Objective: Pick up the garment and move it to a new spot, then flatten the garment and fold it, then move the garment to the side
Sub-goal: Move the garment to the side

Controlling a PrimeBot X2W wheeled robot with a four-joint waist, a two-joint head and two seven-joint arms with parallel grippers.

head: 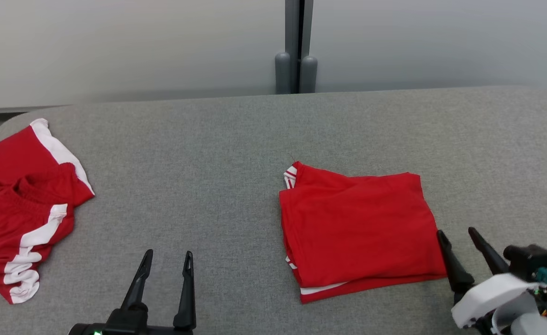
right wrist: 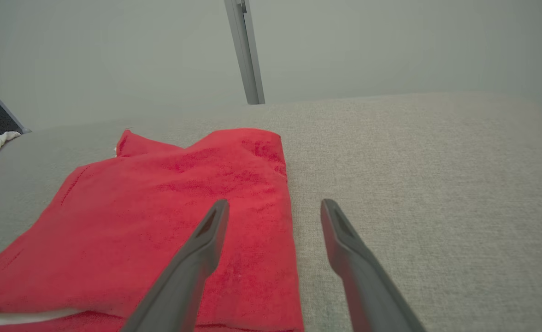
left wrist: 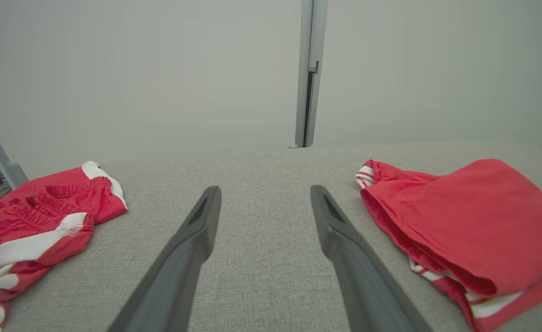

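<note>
A folded red garment [head: 357, 228] with thin white stripes at its edges lies flat on the grey table, right of centre; it also appears as the red garment [left wrist: 474, 221] in the left wrist view and the red garment [right wrist: 169, 221] in the right wrist view. My right gripper [head: 457, 231] is open just off its right edge, one finger [right wrist: 202, 249] above the cloth, holding nothing. My left gripper [head: 168, 253] is open and empty over bare table, well left of the garment, as the left gripper [left wrist: 264, 189] shows.
A crumpled pair of red shorts with white side stripes [head: 22, 209] lies at the table's left edge, also seen as the shorts [left wrist: 36, 221]. The grey table [head: 208, 153] ends at a pale wall with a grey vertical post [head: 296, 46] behind.
</note>
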